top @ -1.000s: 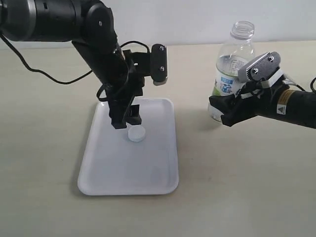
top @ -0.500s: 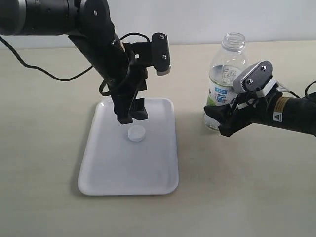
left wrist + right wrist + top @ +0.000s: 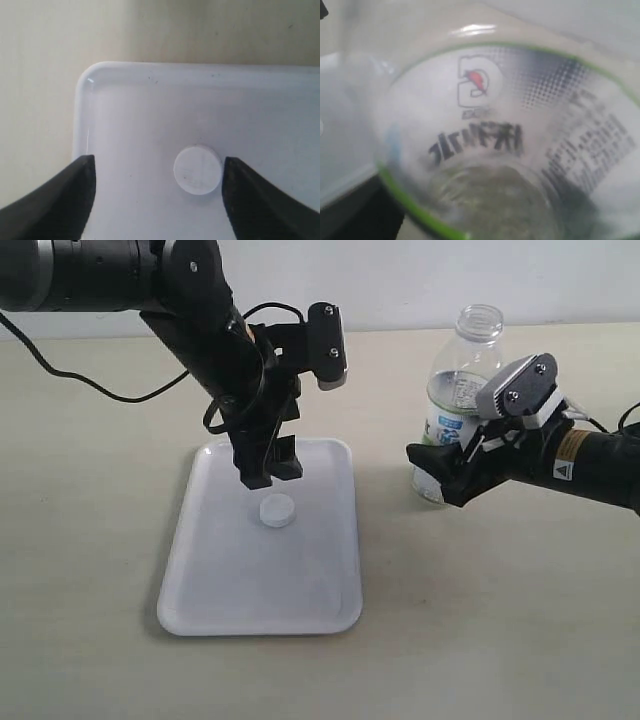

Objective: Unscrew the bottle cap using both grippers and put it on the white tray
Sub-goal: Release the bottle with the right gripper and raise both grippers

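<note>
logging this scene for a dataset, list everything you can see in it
table: 1, beige, under everything
wall: 1, pale, behind the table
white tray: 1, white, flat on the table, left of the middle
bottle cap: 1, white, lying on the white tray near its far end
bottle: 1, clear with a white, green and blue label, right of the tray, neck uncapped
cable: 1, black, hanging from the left arm over the table
left gripper: 1, black, just above the cap, jaws open and not touching it
right gripper: 1, black with a grey-white block and a yellow label, jaws part open around the bottle's lower part
</note>
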You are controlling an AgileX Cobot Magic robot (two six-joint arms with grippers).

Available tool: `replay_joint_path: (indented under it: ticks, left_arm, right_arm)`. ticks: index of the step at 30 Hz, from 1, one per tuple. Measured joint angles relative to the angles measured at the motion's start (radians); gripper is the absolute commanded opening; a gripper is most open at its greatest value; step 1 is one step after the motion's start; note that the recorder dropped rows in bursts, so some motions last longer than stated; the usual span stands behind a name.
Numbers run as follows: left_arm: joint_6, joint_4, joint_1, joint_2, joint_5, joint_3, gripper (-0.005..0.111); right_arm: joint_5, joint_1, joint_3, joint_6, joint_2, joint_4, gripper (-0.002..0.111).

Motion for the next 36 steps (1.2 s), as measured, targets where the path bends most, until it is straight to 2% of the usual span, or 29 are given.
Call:
replay_joint_path:
  ticks: [11,36]
  left_arm:
    - [0.000,0.000,0.000,0.000,-0.006,0.000,0.069]
    - [0.000,0.000,0.000,0.000,-0.066,0.000,0.069]
  right_arm:
    - [0.023,0.000,0.000,0.002,-0.059,0.000,0.076]
    - [0.064,0.000,0.003,0.202,-0.265,-0.005,0.076]
